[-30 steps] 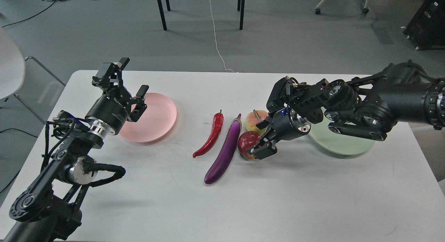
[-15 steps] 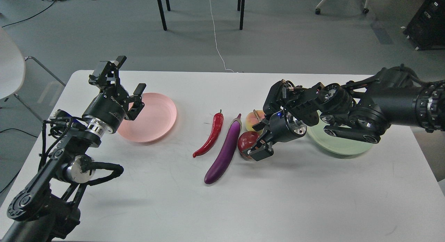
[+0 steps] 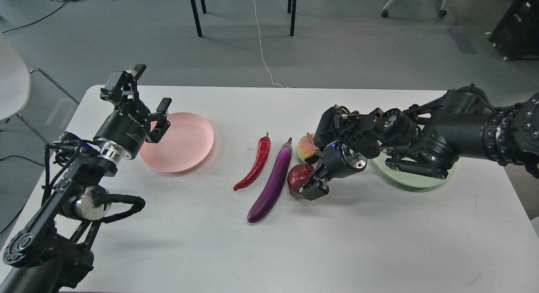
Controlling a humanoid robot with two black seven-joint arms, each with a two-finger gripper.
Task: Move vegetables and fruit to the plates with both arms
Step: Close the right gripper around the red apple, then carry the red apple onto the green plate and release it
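My left tool, fingers spread, empty, hovers at the pink plate. Chili and eggplant lie rightward, long axes running away from me. Right tool is down at the pomegranate; grip unclear.

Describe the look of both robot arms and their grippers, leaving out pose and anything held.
Both are black, jointed arms with round joint housings. The left arm has a shiny silver wrist ring, white lettering on its cylindrical wrist, and loose black cables looping alongside. Its left gripper has two black fingers. The right arm shows silver discs, a small blue light and a blocky right gripper.
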